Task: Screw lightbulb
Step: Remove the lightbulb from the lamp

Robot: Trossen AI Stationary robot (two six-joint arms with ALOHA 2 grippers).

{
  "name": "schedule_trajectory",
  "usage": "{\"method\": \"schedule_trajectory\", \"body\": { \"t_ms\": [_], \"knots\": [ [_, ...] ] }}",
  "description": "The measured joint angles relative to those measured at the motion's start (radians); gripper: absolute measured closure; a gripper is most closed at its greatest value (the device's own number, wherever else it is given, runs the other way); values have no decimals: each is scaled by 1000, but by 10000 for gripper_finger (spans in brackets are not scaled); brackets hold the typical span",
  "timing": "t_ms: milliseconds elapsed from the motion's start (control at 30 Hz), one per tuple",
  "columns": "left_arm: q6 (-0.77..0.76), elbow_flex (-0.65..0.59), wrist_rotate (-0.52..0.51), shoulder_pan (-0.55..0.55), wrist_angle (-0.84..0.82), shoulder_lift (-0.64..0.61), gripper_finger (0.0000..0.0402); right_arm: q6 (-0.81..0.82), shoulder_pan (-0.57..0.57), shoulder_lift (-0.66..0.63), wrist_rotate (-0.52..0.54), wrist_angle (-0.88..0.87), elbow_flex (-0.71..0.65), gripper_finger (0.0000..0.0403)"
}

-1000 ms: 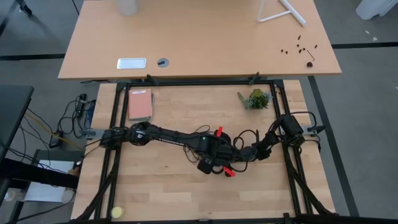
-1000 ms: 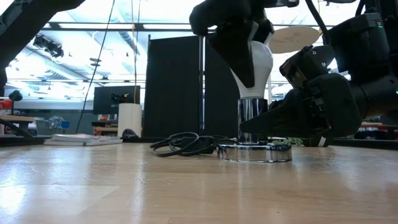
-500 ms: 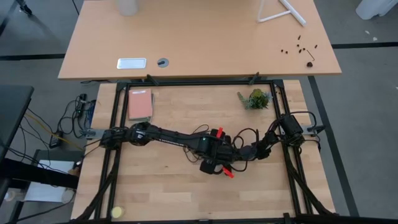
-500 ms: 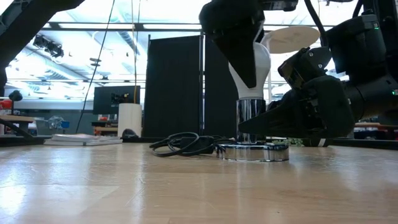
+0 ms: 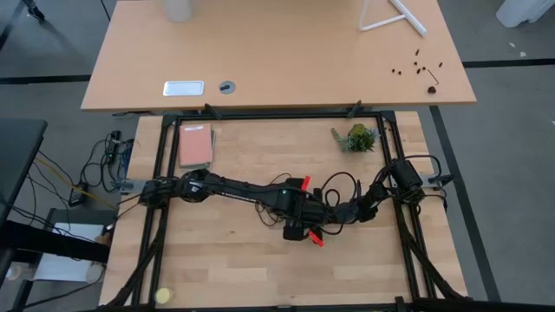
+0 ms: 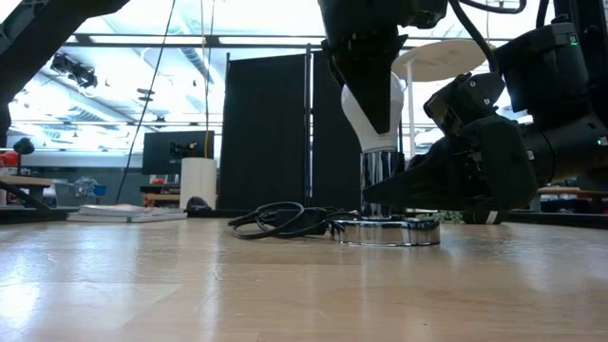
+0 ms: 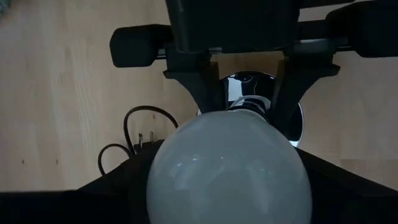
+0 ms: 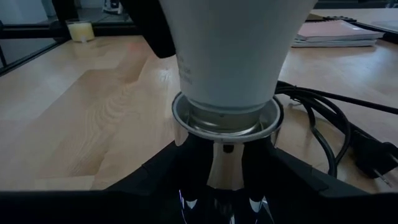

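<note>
Low view gives you the clearest read: the bulb (image 6: 375,104) stands upright with its base sunk into the chrome neck of the socket (image 6: 385,228), right under your left hand (image 6: 366,71). That hand comes down from above and holds the bulb's glass, with one dark finger (image 6: 366,81) covering much of the side you see. From its own wrist camera, the bulb (image 7: 227,168) fills the space between the two fingers, and the socket (image 7: 297,124) shows just beyond it.

Your right hand (image 6: 418,185) comes in level, low beside the left one, with its fingers closed narrowly on the socket's chrome neck just below the bulb. Its wrist camera shows the bulb (image 8: 230,50) seated in the socket's collar (image 8: 227,121), directly ahead of and above its fingers.

By my judgement you are in the threading step: the bulb is seated and turning it home is what remains. How far the threads have run cannot be told, since the base is hidden in the collar.

For the next move, keep the right hand firm so the socket cannot spin or slide on the table (image 6: 190,285), and rotate the left wrist about the bulb's own axis, straight and without side load. The cord (image 6: 285,220) lies coiled just beside the socket, away from the right hand.
</note>
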Motion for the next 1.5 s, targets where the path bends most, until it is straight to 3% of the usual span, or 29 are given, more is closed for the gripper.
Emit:
{"method": "schedule_trajectory", "body": {
  "t_ms": [800,1267,1500],
  "knots": [
    [29,0,48,1,2,-4,123,4,1,0,-8,0,0,205],
    [502,-18,63,-15,37,9,71,5,1,0,-10,-1,0,205],
    [528,-18,58,-18,66,9,76,11,1,0,-10,-5,0,205]
  ]
}}
